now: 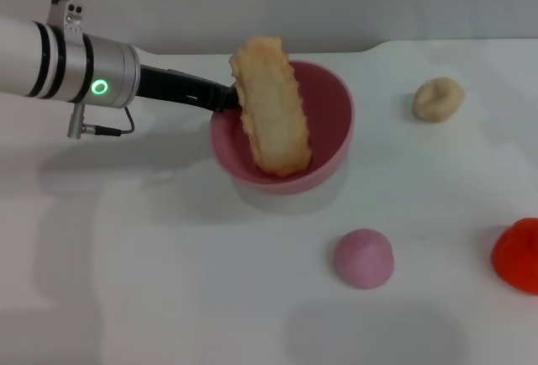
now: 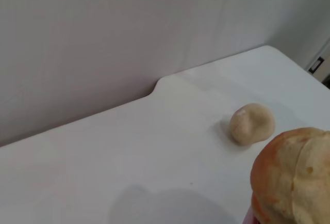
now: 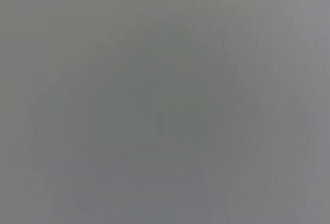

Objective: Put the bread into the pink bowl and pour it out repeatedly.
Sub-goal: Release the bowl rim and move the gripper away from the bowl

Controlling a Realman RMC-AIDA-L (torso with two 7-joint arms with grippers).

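Note:
The pink bowl [image 1: 334, 121] is lifted off the white table and held about level with its mouth up. The bread [image 1: 271, 108], plain pale tan face showing, lies lengthwise inside it, one end sticking up over the far rim and the other down inside behind the front rim. My left gripper [image 1: 225, 97] reaches in from the left and is shut on the bowl's left rim. In the left wrist view the bread's rounded end [image 2: 295, 177] fills the corner. The right gripper is out of view; its wrist view is blank grey.
A small beige lump [image 1: 438, 98] [image 2: 251, 123] lies at the back right. A pink dome-shaped bun [image 1: 363, 258] sits in front of the bowl, and a red object [image 1: 519, 254] is at the right edge. A wall stands behind the table.

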